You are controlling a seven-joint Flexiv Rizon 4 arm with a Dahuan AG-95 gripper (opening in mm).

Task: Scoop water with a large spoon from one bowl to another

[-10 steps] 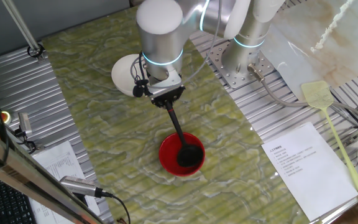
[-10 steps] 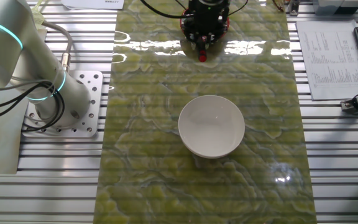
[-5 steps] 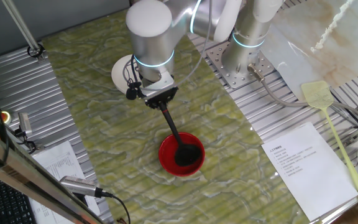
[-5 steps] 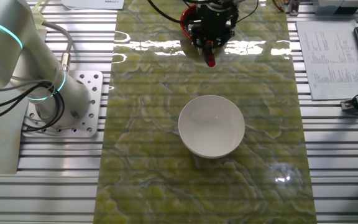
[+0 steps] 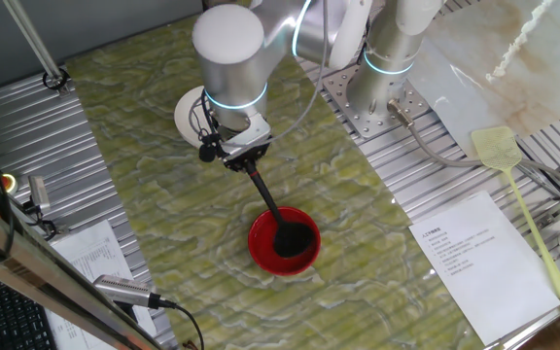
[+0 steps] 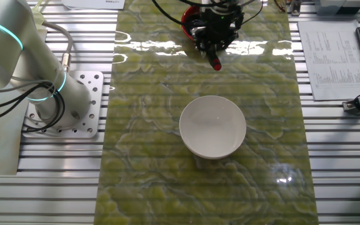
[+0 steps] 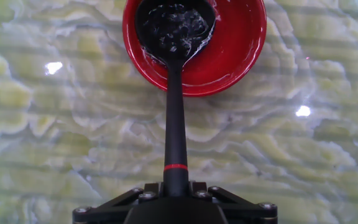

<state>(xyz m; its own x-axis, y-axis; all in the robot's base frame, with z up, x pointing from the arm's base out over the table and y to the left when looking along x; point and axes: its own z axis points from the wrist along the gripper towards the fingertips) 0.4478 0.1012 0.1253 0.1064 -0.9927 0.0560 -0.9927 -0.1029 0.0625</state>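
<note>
The red bowl sits on the green marbled mat, also seen in one fixed view as the red bowl. The large spoon, a black ladle, has its scoop resting inside this bowl. Water glistens with bubbles in the scoop. My gripper is shut on the handle's end, just behind a red ring. From the side, the gripper holds the spoon slanting down into the bowl. The white bowl stands apart; my arm hides most of the white bowl in that view.
The robot base is bolted at the mat's far edge. A printed sheet and a yellow fly swatter lie on the ribbed metal table to the right. Cables and a microphone lie at the near left.
My gripper has shifted away from the red bowl towards the white bowl, leaning the spoon handle further over. The scoop has stayed inside the red bowl.
</note>
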